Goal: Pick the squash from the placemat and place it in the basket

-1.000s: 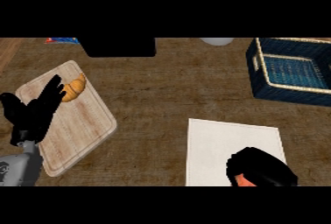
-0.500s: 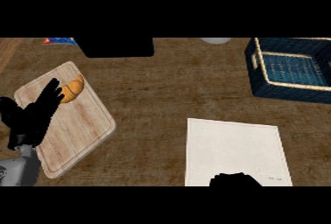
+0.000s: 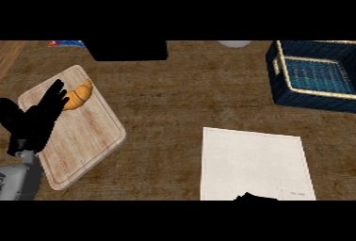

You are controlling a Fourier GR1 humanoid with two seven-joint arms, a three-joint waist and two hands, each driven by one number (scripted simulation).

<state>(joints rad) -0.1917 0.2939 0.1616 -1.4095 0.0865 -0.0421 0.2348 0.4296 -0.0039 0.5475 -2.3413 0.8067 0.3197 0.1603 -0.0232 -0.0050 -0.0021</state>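
Note:
The white placemat (image 3: 254, 162) lies at the lower right of the wooden counter, and no squash shows on it or anywhere else. The dark blue woven basket (image 3: 277, 77) stands at the upper right with nothing visible inside. Only a small black part of my right hand (image 3: 256, 197) shows at the lower edge, over the placemat's near end; whatever it may hold is hidden. My left hand (image 3: 33, 120) rests open at the far left, fingers up, over the cutting board.
A light wooden cutting board (image 3: 87, 136) at the left carries a croissant (image 3: 80, 94). A black box (image 3: 128, 50), a white round object (image 3: 235, 44) and a blue and red item (image 3: 66, 43) line the far edge.
My right hand has drawn back down the placemat until it is almost out of view; an orange bit beside it one second ago no longer shows. The left hand has barely moved.

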